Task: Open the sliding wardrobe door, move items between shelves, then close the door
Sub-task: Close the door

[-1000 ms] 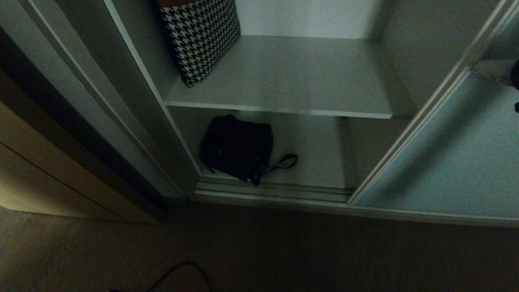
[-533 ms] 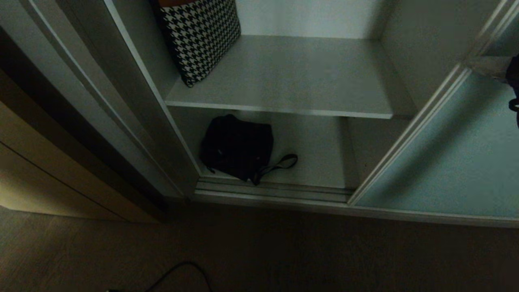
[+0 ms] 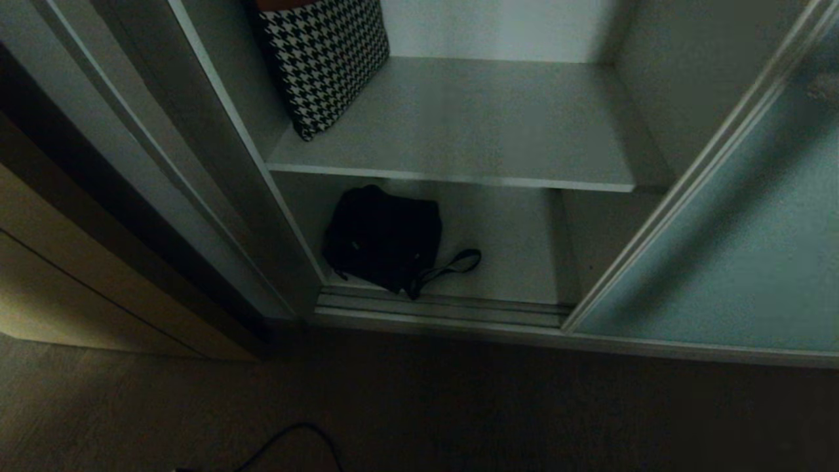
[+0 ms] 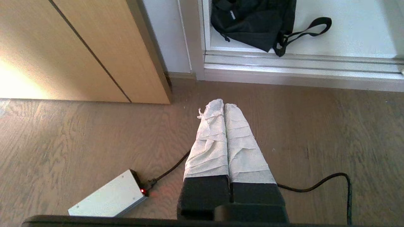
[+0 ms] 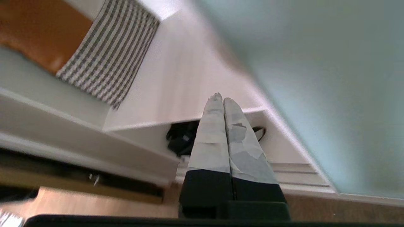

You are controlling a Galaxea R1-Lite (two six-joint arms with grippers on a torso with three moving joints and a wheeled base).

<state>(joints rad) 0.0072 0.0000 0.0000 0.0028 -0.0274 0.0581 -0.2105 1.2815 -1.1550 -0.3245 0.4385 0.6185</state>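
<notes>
- Wardrobe opening comes first: the sliding wardrobe door [image 3: 721, 242] stands pushed off to the right of the black bag [image 3: 383, 237], so the compartment is open and, by my judgement, the step in hand is fetching an item from the shelves.
- Upper shelf [image 3: 459, 131], directly above the bag, is bare over most of its width; a houndstooth cushion [image 3: 324, 65] leans in its left rear corner, above and slightly left of the bag. That free board looks like the natural landing place.
- Lower shelf [image 3: 511, 242] carries the bag at its left front, with open board to the bag's right.
- Door track [image 3: 439, 308] runs just in front of the bag, and the bag's strap loop [image 3: 459, 262] lies near it. A lift should raise the bag straight up before drawing it out, or the strap may drag over the ridges.
- Upper shelf's front edge overhangs the bag, so a low, level approach from the front right seems safest.
- Right gripper [image 5: 221, 100], fingers pressed together and holding nothing, points at the opening above the bag; it must spread them before reaching.
- Left gripper [image 4: 223, 105], likewise closed and empty, hangs over the floor [image 4: 315, 126] in front of the bag, beside a cable [image 4: 331, 179].
</notes>
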